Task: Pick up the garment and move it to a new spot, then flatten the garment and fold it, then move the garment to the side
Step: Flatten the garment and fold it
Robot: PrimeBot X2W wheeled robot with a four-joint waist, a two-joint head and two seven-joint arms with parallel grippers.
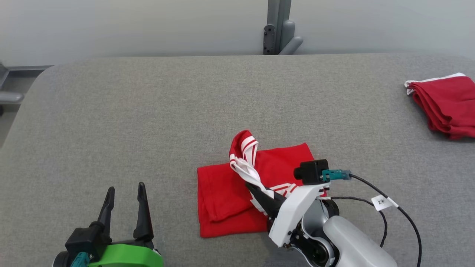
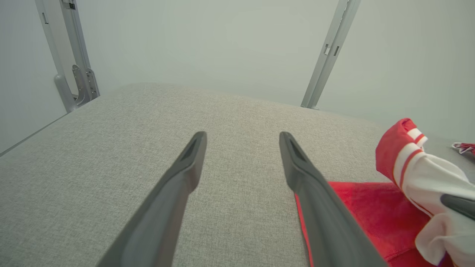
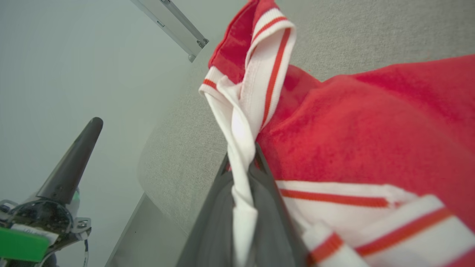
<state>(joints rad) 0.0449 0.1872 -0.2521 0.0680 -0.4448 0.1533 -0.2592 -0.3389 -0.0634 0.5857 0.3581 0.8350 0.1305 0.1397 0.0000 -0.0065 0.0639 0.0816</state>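
The right gripper (image 1: 250, 186) is clamped tight on the white striped band of the red garment (image 1: 222, 196). The left gripper (image 1: 125, 188) is spread wide and holds nothing, with the garment to its right.

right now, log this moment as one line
garment: red, on table, striped trim raised | right gripper: shut on trim | left gripper: open, apart from garment

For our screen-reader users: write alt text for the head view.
The right gripper, fingers shut, pinches the white striped trim of a red garment lying partly folded on a grey table. The left gripper is open at lower left, apart from it. A folded red cloth lies at the far right edge.
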